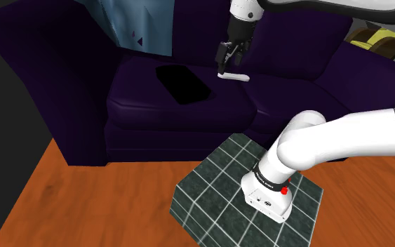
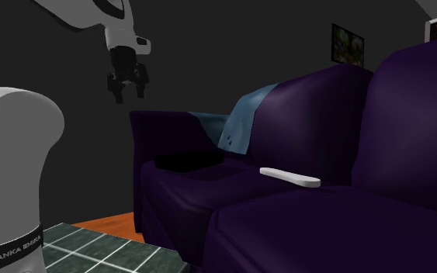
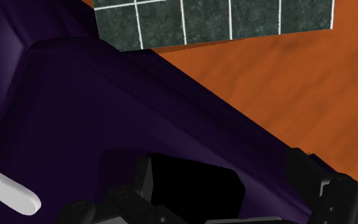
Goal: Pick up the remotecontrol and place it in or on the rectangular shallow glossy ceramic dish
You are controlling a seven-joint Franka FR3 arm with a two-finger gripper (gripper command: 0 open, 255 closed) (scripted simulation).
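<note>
Nearest the shoulder camera sits the box stand with a dark green tiled top (image 1: 217, 182), carrying the white arm's base. It stands on the orange wooden floor (image 1: 62, 203), close against the dark purple sofa (image 1: 83, 77), which puts the seat within the arm's reach.

From that view's left, a pale blue cloth (image 1: 139, 24) drapes over the sofa back, clear of the work. Next is the black rectangular shallow dish (image 1: 182, 84), flat on the seat cushion with its open face up, so it can be loaded from above. To its right, near but not touching, the slim white remote control (image 1: 233, 76) lies flat on the same cushion, towards the backrest.

The all-black gripper (image 1: 228, 62) hangs over the seat. In the shoulder view it lines up with the remote control, but the second exterior view shows it well up in the air. Its fingers (image 3: 314, 178) stand apart and hold nothing. In the wrist view the dish lies between them and the remote control off to one side.

The pick is probably not yet begun. The gripper likely needs to centre on the remote control, span its narrow width and descend; the cushion may give under pressure.
</note>
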